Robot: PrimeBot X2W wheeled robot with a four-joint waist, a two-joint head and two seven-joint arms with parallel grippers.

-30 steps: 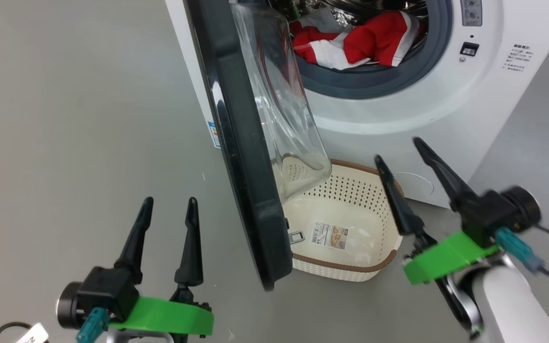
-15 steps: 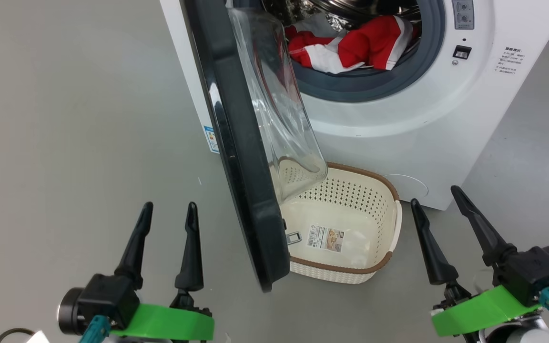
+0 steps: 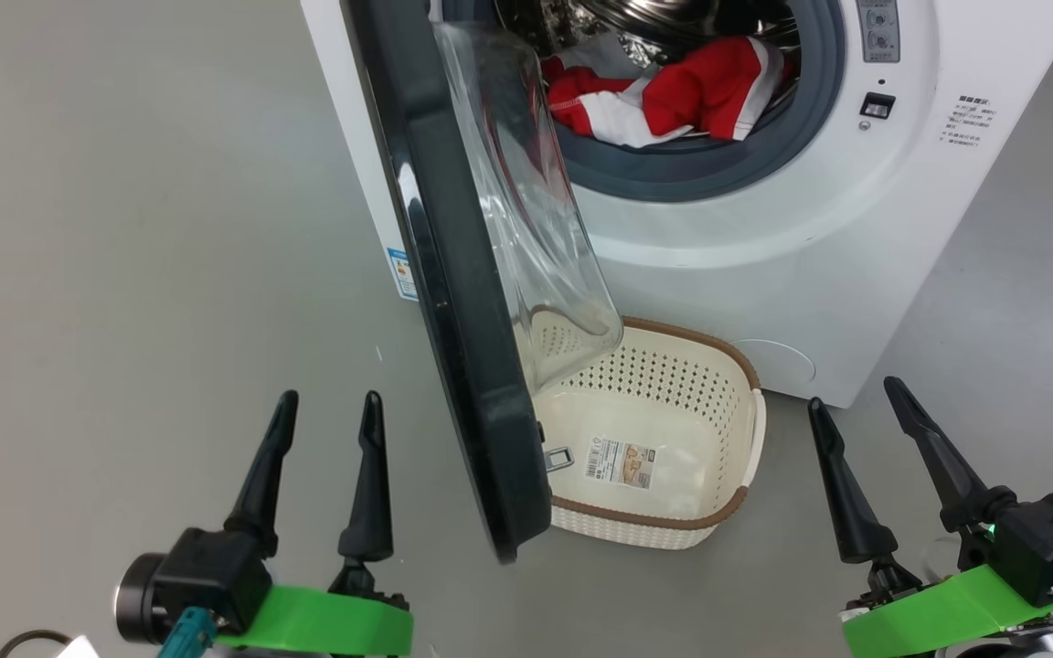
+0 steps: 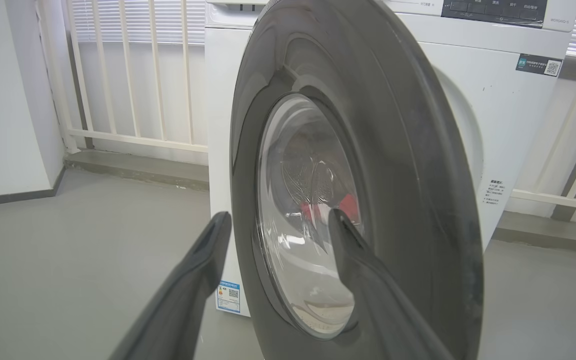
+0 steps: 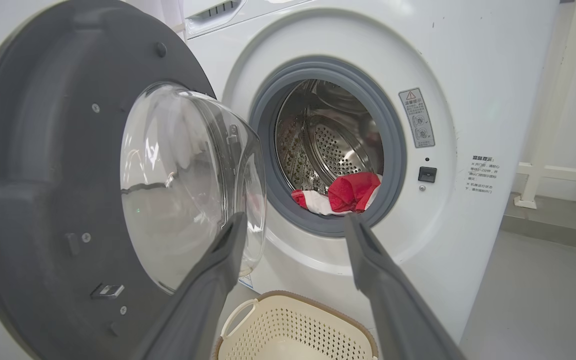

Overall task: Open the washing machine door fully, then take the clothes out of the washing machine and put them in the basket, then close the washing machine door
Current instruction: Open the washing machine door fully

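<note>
left gripper (image 3: 329, 402): fingers spread wide, holding nothing, above the floor (image 3: 124, 274) left of the washing machine door (image 3: 458, 302) | right gripper (image 3: 854, 395): spread wide, touching nothing, just right of the basket (image 3: 753, 429) | door: partly open, overhanging basket | clothes (image 3: 682, 91): at the mouth of the washing machine (image 3: 764, 265)

washing machine (image 3: 764, 256): white body, grey rubber ring, steel drum dotted with holes
washing machine door (image 3: 453, 302): glossy black rim, clear glass bowl
clothes (image 3: 673, 91): bright red with white panels
basket (image 3: 673, 375): cream-white, pierced in rows of small holes, brown woven-look rim
floor (image 3: 143, 228): plain grey
left end effector (image 3: 329, 395): black fingers, green bracket
right end effector (image 3: 854, 393): black fingers, green bracket
</note>
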